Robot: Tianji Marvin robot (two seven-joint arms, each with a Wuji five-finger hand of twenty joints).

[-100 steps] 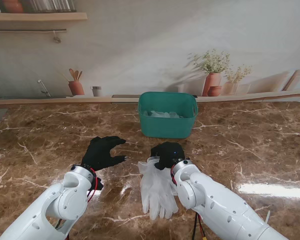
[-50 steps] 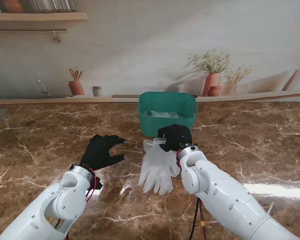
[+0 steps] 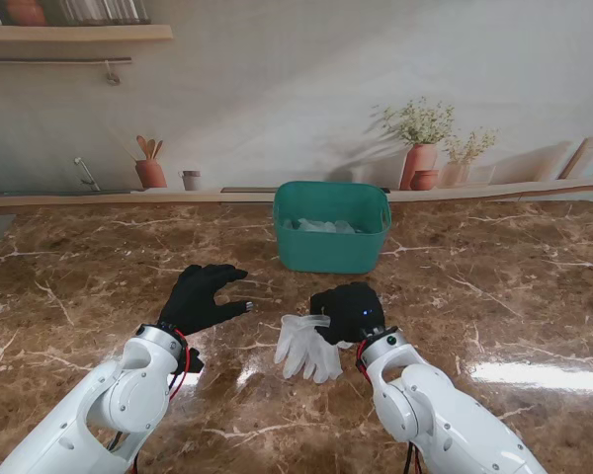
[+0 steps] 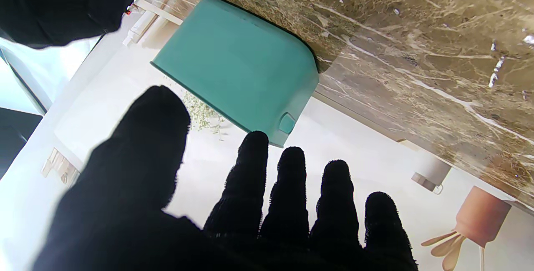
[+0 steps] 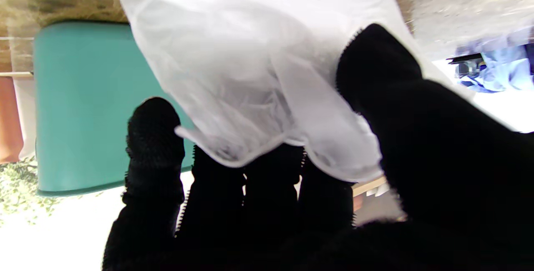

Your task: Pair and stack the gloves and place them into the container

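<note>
A stacked pair of thin white gloves [image 3: 306,344] hangs from my right hand [image 3: 348,310], which is shut on their cuff end; the glove fingers dangle toward me above the marble table [image 3: 494,286]. In the right wrist view the white gloves [image 5: 258,83] are pinched between thumb and fingers [image 5: 155,137]. The teal container [image 3: 331,226] stands farther from me, behind the right hand, with pale gloves inside. My left hand [image 3: 204,296] hovers open to the left, fingers spread, holding nothing. The left wrist view shows the container [image 4: 238,66] beyond my fingers [image 4: 292,191].
A ledge along the back wall carries a terracotta pot with utensils [image 3: 150,168], a small white cup [image 3: 190,180] and potted plants [image 3: 421,148]. A wooden shelf [image 3: 74,33] hangs high on the left.
My right hand, after carrying the white gloves toward the container, has pulled back nearer to me, and the gloves now hang bunched and shorter. The left hand has barely moved.
</note>
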